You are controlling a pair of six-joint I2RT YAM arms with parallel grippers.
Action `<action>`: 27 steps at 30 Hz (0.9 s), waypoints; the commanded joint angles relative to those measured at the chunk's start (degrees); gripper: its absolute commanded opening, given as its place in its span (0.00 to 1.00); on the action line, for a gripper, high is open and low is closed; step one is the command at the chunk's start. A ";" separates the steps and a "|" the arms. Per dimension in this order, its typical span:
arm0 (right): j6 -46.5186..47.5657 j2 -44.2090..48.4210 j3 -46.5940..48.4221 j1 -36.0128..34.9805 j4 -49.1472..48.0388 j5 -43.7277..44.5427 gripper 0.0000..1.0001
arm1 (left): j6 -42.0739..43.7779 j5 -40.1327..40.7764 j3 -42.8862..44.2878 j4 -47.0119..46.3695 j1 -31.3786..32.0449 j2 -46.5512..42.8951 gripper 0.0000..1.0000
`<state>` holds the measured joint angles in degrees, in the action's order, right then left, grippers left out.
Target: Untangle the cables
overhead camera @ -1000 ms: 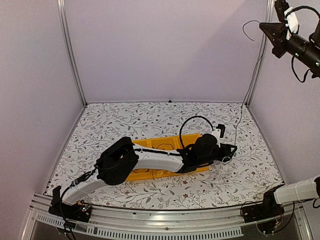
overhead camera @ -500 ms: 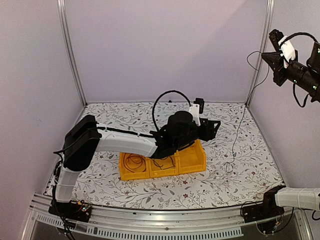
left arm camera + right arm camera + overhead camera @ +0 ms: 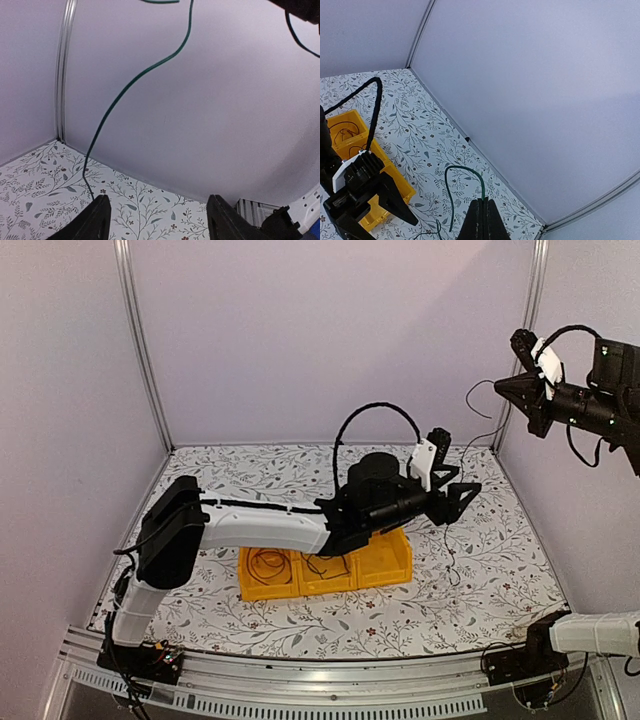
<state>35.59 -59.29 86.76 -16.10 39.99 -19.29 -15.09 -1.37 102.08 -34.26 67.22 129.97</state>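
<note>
My right gripper [image 3: 503,388] is raised high at the right wall. It is shut on the end of a thin green cable [image 3: 449,187], which sticks up between its fingertips [image 3: 481,212] and loops over. The cable [image 3: 447,545] hangs down to the table right of the yellow bin [image 3: 395,562]. My left gripper [image 3: 458,497] is open and empty above the bin's right end, just left of the hanging cable. In the left wrist view the green cable [image 3: 117,97] drops past the left finger [image 3: 97,220]. Other thin cables [image 3: 268,562] lie in the bin's compartments.
The yellow bin [image 3: 342,131] has three compartments and sits at the table's middle front. The left arm reaches across above it. Pale walls with metal corner posts [image 3: 520,350] close in the floral table [image 3: 210,490] on three sides.
The left arm has lifted off the bin, and its open gripper now sits beside the hanging cable. The right gripper has moved lower and slightly left, still holding the cable.
</note>
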 commanded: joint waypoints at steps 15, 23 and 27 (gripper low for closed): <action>-1.69 -0.62 5.46 0.07 7.48 -12.81 0.00 | -7.98 4.03 10.79 9.61 -2.52 8.70 0.41; -1.71 -0.90 4.78 0.02 7.40 -13.21 0.00 | -5.89 3.12 7.79 8.67 -2.85 6.85 0.31; -2.89 -0.94 3.22 0.02 4.11 -9.50 0.00 | -6.41 3.02 7.38 7.97 -2.97 6.13 0.04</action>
<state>34.37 -60.12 91.20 -16.10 46.72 -31.24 -21.45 2.31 110.48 -24.64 64.95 137.93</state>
